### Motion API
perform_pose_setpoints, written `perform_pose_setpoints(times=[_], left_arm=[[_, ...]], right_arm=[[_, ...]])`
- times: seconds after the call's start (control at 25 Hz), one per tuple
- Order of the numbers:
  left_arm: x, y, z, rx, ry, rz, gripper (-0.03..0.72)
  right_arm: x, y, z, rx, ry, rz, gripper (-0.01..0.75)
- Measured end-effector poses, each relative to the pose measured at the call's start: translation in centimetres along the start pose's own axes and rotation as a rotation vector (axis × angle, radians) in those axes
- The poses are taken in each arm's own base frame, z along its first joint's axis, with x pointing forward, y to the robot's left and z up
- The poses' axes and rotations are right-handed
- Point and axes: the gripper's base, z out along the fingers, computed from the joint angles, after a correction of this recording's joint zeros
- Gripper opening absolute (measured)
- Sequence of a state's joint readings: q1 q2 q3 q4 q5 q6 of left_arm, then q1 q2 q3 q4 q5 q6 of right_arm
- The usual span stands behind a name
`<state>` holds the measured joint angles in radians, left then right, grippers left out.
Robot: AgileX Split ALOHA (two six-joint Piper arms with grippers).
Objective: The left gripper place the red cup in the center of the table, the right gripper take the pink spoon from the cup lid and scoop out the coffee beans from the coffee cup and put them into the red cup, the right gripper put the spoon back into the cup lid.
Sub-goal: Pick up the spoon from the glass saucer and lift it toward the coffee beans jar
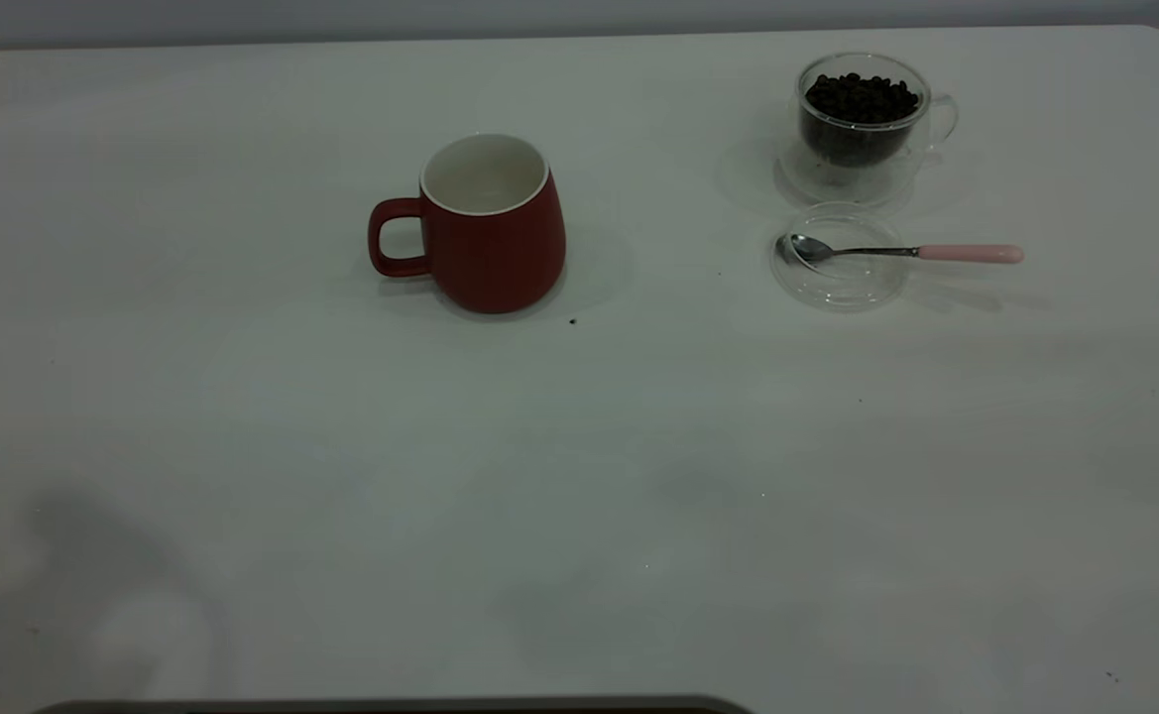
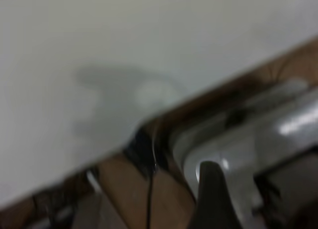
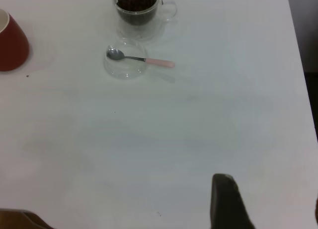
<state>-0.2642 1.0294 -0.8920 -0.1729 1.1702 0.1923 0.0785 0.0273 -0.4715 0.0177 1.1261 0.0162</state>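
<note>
Exterior view — white table (image 1: pixel 242 446); red cup (image 1: pixel 490 233) near centre, upright.

A white table (image 1: pixel 579 476) fills nearly the whole exterior view, its rounded far corner showing at the upper right. A small dark speck (image 1: pixel 572 321) lies on its surface, and soft grey shadows (image 1: pixel 93 585) fall across the near left part. In the left wrist view, the table's edge runs diagonally above a brown floor (image 2: pixel 134 194) and a black cable (image 2: pixel 150 189).
</note>
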Motion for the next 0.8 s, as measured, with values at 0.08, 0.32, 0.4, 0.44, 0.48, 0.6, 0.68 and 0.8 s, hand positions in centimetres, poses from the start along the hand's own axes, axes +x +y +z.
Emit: perform_pose_setpoints(times=[0.08,0.32,0.4,0.44,0.48,0.6,0.68,0.8], left_arm=[[2.3,0.0,1.7,0.000,0.056,-0.016,0.587],[7.6,0.1,4.6,-0.044,0.092,-0.062,0.587],[9.4,0.4,4.9,-0.110,0.034,-0.061,0.587],[9.7,0.5,4.7,-0.127,0.004,-0.069,0.587],[10.0,0.4,4.4,-0.137,-0.032,-0.082,0.587],[11.1,0.1,3.5,-0.146,-0.136,-0.104,0.587],[11.8,-0.1,2.9,-0.151,-0.204,-0.106,0.587],[13.1,-0.4,2.2,-0.158,-0.306,-0.100,0.587]], right_arm=[[0.0,0.0,0.0,0.000,0.000,0.000,0.453],[0.0,0.0,0.0,0.000,0.000,0.000,0.453],[0.0,0.0,0.0,0.000,0.000,0.000,0.453],[0.0,0.0,0.0,0.000,0.000,0.000,0.453],[0.0,0.0,0.0,0.000,0.000,0.000,0.453],[0.0,0.0,0.0,0.000,0.000,0.000,0.453],[0.0,0.0,0.0,0.000,0.000,0.000,0.453],[0.0,0.0,0.0,0.000,0.000,0.000,0.453]])
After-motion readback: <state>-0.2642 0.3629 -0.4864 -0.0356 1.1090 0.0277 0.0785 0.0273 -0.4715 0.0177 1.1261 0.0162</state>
